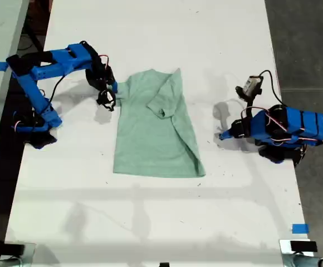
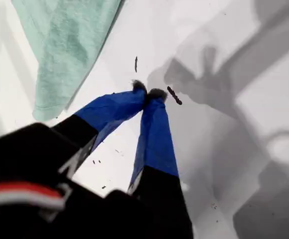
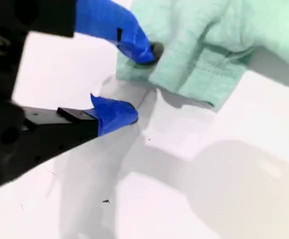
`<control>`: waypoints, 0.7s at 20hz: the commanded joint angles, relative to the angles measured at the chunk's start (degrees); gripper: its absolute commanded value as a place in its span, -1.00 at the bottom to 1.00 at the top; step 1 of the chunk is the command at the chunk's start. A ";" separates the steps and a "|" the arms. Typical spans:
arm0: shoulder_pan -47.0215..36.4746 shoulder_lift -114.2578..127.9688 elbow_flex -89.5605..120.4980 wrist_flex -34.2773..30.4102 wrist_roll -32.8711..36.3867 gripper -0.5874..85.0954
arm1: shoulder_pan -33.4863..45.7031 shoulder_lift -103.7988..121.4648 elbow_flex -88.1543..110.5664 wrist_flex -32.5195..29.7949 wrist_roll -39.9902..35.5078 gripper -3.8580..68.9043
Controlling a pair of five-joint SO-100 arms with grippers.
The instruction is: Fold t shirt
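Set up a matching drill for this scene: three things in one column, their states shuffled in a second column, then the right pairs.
Things:
1. my first gripper
2. my second gripper
3. t shirt

States:
A. partly folded, one sleeve laid over its front
B. open at a sleeve edge
C. shut, over bare table

Pairs: 1-C, 2-B, 3-A

Both arms are built of bright blue printed shells over black servo blocks, with thin red, black and white wires looping between the joints. Each tool (image 2: 151,93) (image 3: 130,82) has black jaws wrapped in blue tape at the tips. One arm carries a small grey camera (image 1: 251,85) on a black cable.
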 commanded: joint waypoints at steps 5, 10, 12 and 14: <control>2.11 6.59 -2.81 2.20 -1.41 -0.65 | -0.26 0.53 2.64 -0.88 0.09 -0.84; 2.99 7.91 -1.85 1.58 -1.32 -0.49 | -0.18 0.53 2.64 -0.88 -0.09 -0.84; 2.37 5.19 0.35 -0.53 -1.23 -0.48 | -0.18 0.53 2.64 -0.88 -0.09 -0.84; 1.58 2.02 2.99 -4.13 -1.14 -0.46 | -0.18 0.53 2.64 -0.88 -0.09 -0.84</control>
